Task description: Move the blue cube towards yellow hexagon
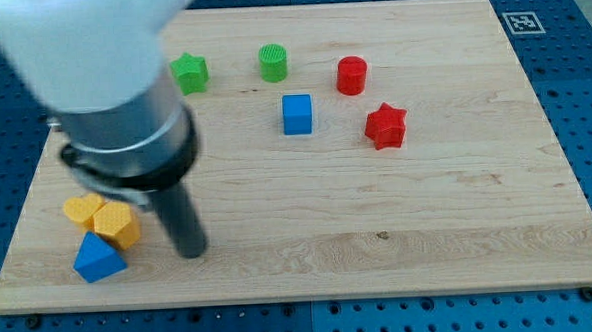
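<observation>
The blue cube (297, 114) sits on the wooden board near the view's top centre. The yellow hexagon (116, 224) lies at the view's lower left, touching a yellow block (82, 208) of unclear shape on its left and a blue triangular block (98, 259) below it. My tip (191, 251) rests on the board just right of the yellow hexagon, a short gap from it, and far down-left of the blue cube.
A green star (190, 73) and a green cylinder (274, 63) stand near the top edge. A red cylinder (351, 75) and a red star (384, 126) lie right of the blue cube. The arm's bulky body covers the board's upper left.
</observation>
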